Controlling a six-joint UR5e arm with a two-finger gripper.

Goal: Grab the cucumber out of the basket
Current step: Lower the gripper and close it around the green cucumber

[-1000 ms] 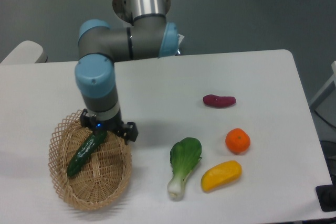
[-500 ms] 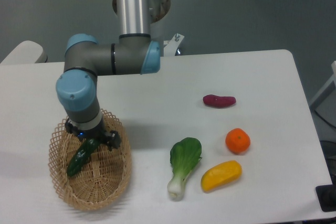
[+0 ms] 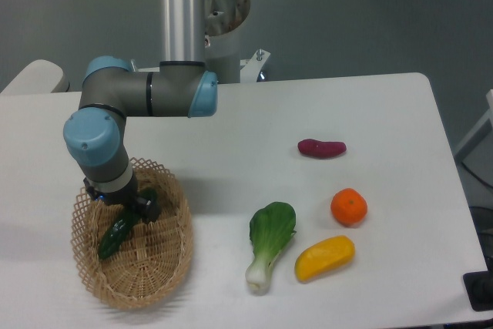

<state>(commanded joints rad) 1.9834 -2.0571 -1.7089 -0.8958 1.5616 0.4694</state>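
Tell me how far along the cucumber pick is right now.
Done: the arm has come down into the basket, with the pincer over the cucumber's upper end. In hand: the grasp itself; the pincer is still open. Left: lifting it, since the cucumber lies on the basket floor.

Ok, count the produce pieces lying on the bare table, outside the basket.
4. A purple sweet potato far right-centre, an orange below it, a yellow fruit nearest the front, and a bok choy left of that. None look hidden.
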